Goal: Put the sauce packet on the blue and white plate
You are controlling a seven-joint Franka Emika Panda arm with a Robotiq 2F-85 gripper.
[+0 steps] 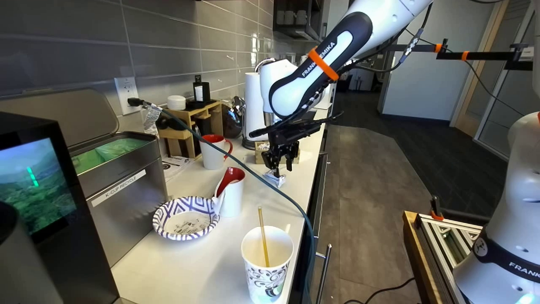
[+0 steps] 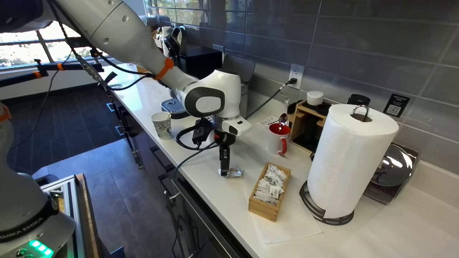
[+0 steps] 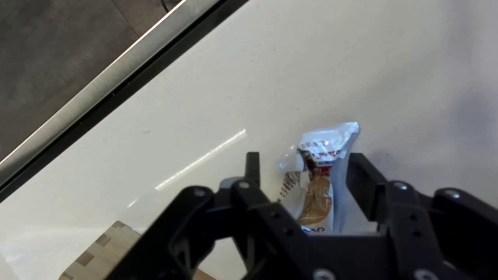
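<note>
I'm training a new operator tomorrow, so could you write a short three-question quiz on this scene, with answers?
1. True or false: in the wrist view, the gripper is open, with the sauce packet seen between its jaws.
2. Choose one: the packet lies (a) in the paper cup, (b) on the counter, (c) in the wooden box.
3. Fill in: the packet has yet to reach the blue and white ____.

Key: 1. true; 2. b; 3. plate.
</note>
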